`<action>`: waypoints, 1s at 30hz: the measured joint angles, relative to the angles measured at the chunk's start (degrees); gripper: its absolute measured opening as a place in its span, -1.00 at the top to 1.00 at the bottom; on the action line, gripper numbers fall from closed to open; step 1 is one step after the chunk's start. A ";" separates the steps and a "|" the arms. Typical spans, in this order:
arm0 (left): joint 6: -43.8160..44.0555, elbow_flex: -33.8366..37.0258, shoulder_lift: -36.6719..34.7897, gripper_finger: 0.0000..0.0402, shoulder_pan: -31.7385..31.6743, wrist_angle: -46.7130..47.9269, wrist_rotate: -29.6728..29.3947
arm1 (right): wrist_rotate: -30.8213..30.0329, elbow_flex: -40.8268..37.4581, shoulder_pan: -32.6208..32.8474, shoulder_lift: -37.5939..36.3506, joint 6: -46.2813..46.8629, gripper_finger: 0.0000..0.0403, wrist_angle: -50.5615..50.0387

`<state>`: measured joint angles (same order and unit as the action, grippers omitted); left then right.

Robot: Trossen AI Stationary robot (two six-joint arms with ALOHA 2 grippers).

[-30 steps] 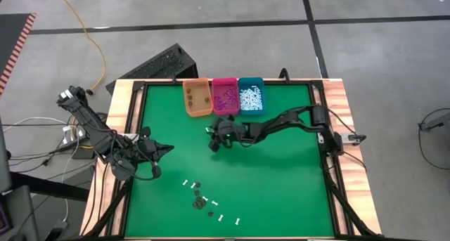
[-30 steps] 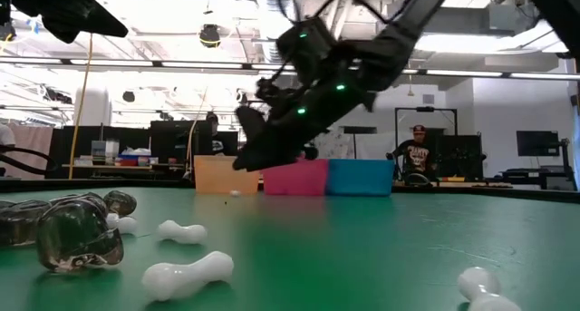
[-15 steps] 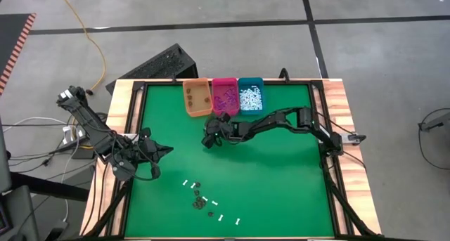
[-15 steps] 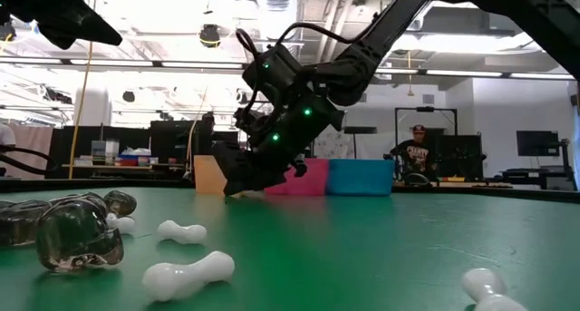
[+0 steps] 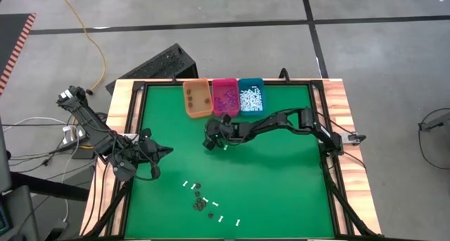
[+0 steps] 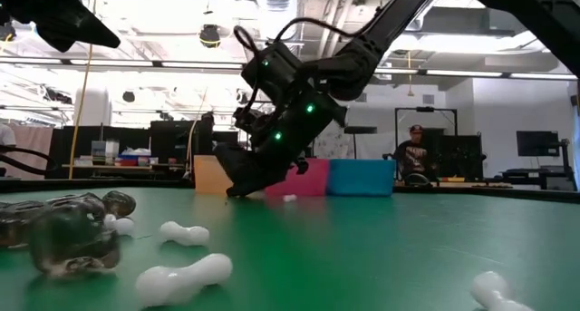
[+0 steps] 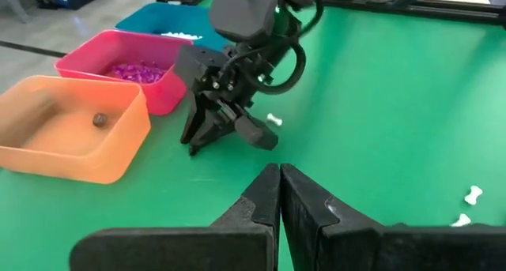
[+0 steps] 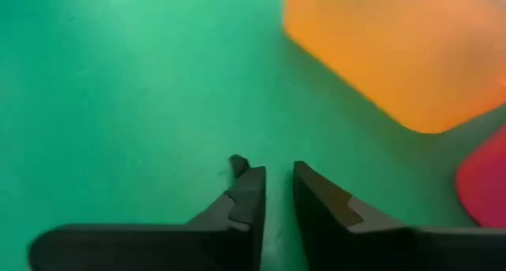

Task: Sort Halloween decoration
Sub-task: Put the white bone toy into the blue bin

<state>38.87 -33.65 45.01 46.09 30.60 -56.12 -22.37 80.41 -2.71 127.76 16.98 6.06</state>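
Reaching down beside the orange bin (image 5: 196,99), our right gripper (image 7: 207,138) shows narrowly parted fingers, nothing visibly pinched, a white stick (image 7: 274,120) lying just beside it, while decorations (image 5: 204,201) remain scattered near our pressed-together left gripper (image 5: 166,150).

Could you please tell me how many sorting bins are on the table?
3, side by side along the table's far edge: orange bin, pink bin, teal bin. None looks hidden.

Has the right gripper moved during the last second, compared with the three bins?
Yes. In the high view the right gripper has hardly shifted sideways, staying below where the orange and pink bins meet, but it has come down to the green table.
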 joint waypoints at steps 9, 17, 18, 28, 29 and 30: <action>0.73 0.00 0.00 1.00 0.02 -0.07 3.34 | 4.16 -4.54 4.86 -16.78 -8.61 0.65 -6.64; 0.59 0.00 0.00 1.00 0.02 -0.08 2.58 | 0.37 -22.23 11.88 -34.84 -0.74 0.65 -6.45; 0.65 0.00 -0.02 1.00 0.02 -0.07 2.29 | 0.78 -24.44 12.85 -36.12 -0.14 0.63 -6.57; 0.85 0.00 -0.02 1.00 0.02 -0.16 1.60 | 1.59 -35.98 17.21 -37.85 4.61 -0.01 -6.77; 0.85 0.00 0.00 1.00 0.02 -0.14 1.43 | 1.56 -36.31 17.16 -37.25 4.67 -0.09 -6.78; 0.85 0.00 0.00 1.00 0.01 -0.09 1.23 | 1.58 -36.63 17.15 -36.67 4.63 -0.17 -6.48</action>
<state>39.72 -33.65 45.01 46.09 30.50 -54.89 -20.79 43.78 14.43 91.10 21.60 -0.43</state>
